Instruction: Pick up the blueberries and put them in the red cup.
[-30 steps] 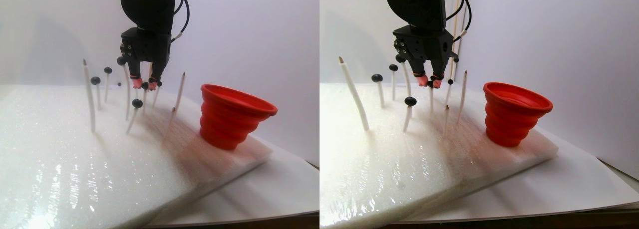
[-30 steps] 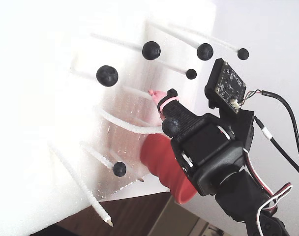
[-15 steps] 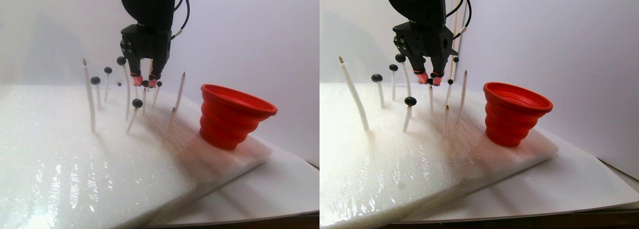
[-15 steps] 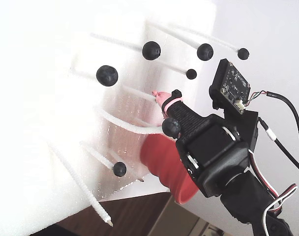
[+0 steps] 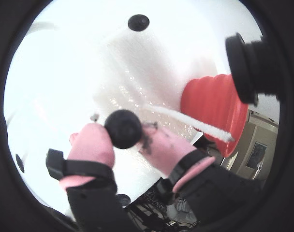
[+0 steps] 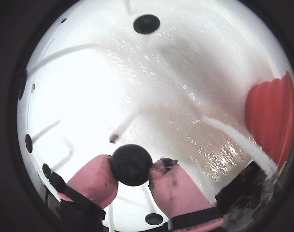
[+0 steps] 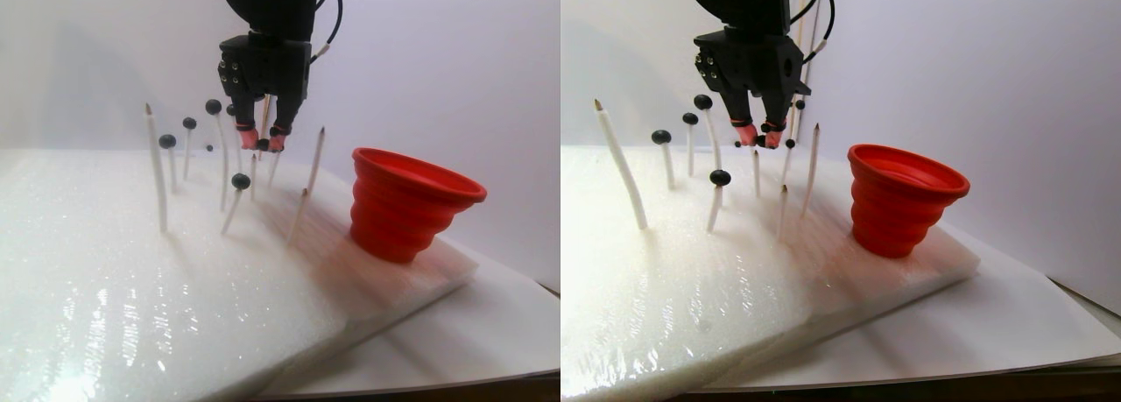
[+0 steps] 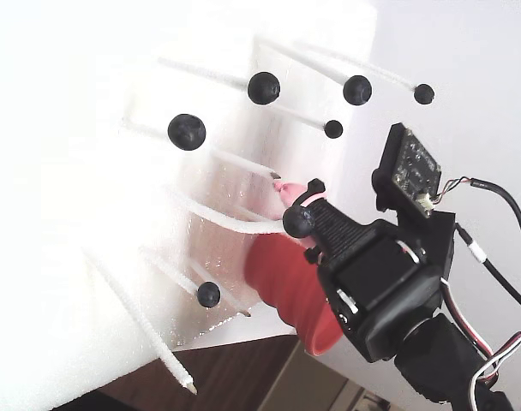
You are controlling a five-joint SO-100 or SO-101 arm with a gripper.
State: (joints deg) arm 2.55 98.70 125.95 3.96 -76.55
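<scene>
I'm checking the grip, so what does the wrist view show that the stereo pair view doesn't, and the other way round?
Only a wrist view shows the gripper shut on a blueberry, pink fingertips pressing both sides. Only the stereo pair view shows the whole red cup standing on the foam, and the sticks upright. Both show other blueberries on sticks.

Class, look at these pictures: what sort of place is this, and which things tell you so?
Probably a home-made tabletop test rig: a white foam slab stuck with thin white sticks bearing mock blueberries, a red cup, and a robot gripper against a plain backdrop.
</scene>
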